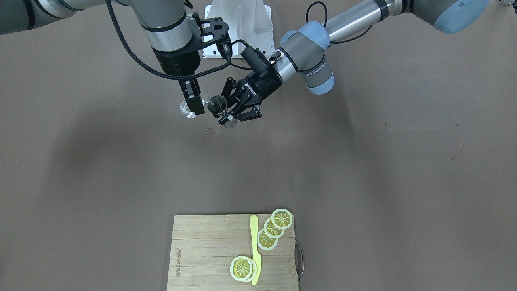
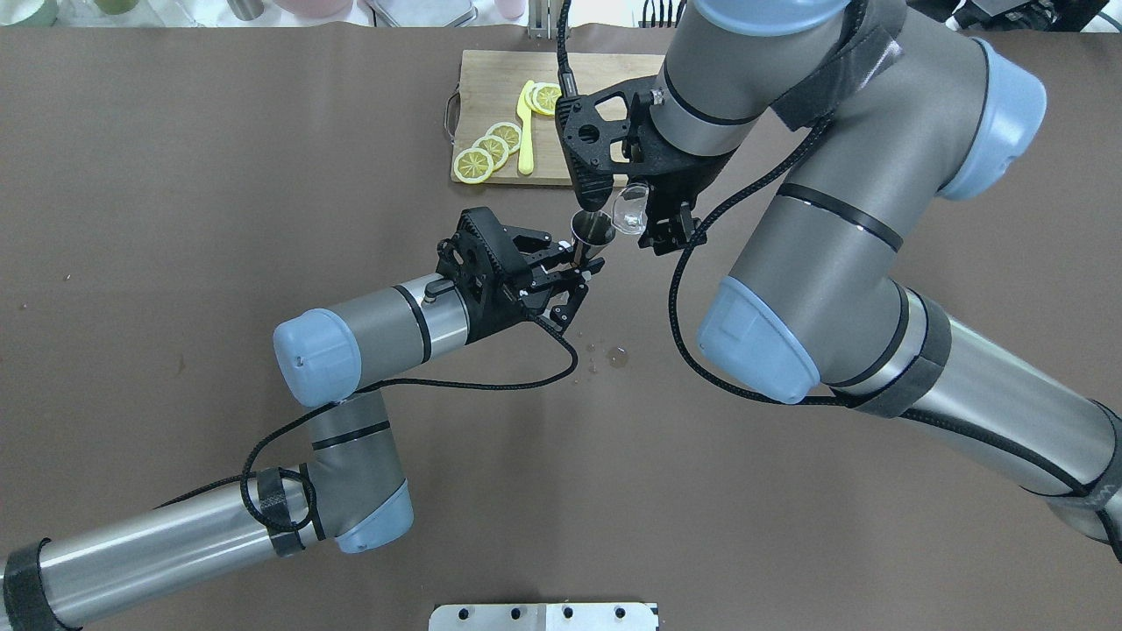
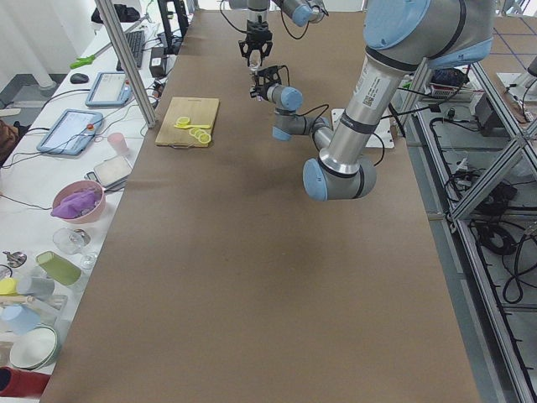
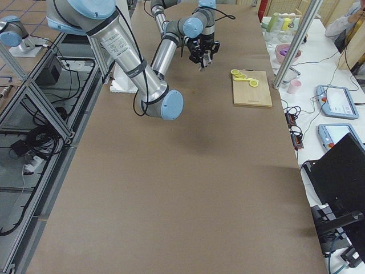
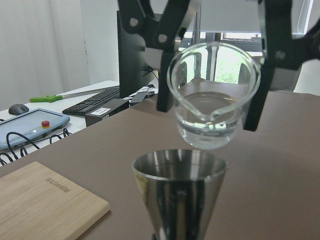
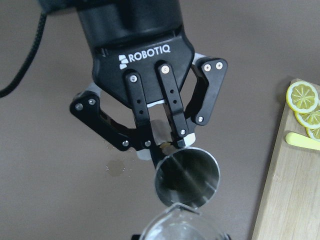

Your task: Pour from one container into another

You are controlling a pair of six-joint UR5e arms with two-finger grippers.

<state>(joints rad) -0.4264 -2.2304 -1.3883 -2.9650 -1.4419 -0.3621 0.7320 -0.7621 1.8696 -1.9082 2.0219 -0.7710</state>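
My left gripper (image 2: 574, 272) is shut on the narrow waist of the grey steel jigger (image 2: 592, 232), which it holds upright above the table. Just above and beside the jigger's rim hangs the small clear glass cup (image 2: 629, 210), with my right gripper (image 2: 653, 219) shut on it. In the left wrist view the cup (image 5: 215, 107) tilts its pouring lip toward the jigger's open cone (image 5: 180, 185). It holds a little clear liquid, and I see no stream. The right wrist view looks down into the jigger (image 6: 187, 176), with the cup's rim (image 6: 180, 227) at the bottom edge.
Some spilled drops (image 2: 614, 355) wet the brown table under the grippers. A wooden cutting board (image 2: 491, 88) with lemon slices (image 2: 491, 149) and a yellow knife (image 2: 526, 131) lies on the far side. In the front-facing view the board (image 1: 202, 250) is at the bottom.
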